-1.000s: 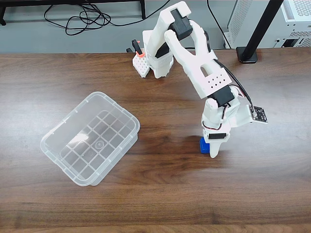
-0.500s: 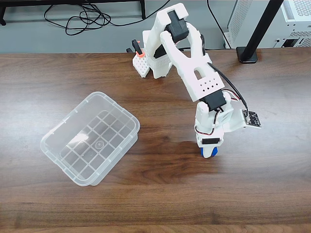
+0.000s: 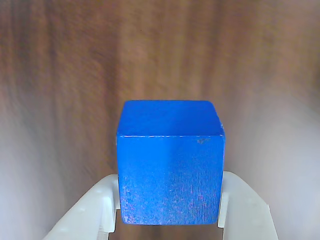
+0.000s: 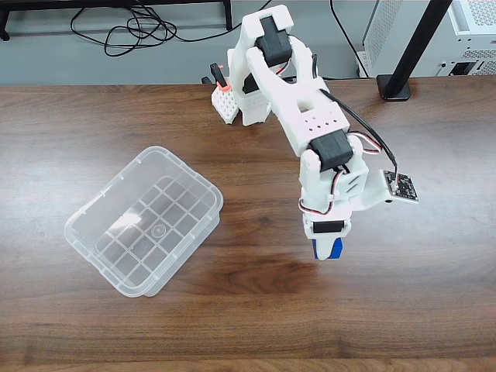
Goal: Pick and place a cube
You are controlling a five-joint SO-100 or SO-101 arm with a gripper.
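- While clamped between the two white fingers (image 3: 169,220), sits square in the wrist view: the cube (image 3: 170,165), bright blue, one finger pressed to each side face.
- Going left to right in the fixed view: clear plastic bin (image 4: 143,221) at about 9 o'clock from the arm, nothing in it; then the white arm (image 4: 298,108) reaching down from 12 o'clock; then the cube (image 4: 328,249) at the arm's tip, toward 5 o'clock of the table (image 4: 77,124), well apart from the bin.
- Cannot tell from either view whether lifted clear of the wood or touching it.
- Judged as handling: solid, stiff, light for its size; matte faces, so likely decent grip and little slip; a small scuff near the top front edge, nothing fragile about it.
- Best hold, by the look of it: flat opposite side faces, pads centred low to mid-height, as now; corners or edges would invite twisting.
- Judged risk: rotation in the grip if swung fast toward the bin.
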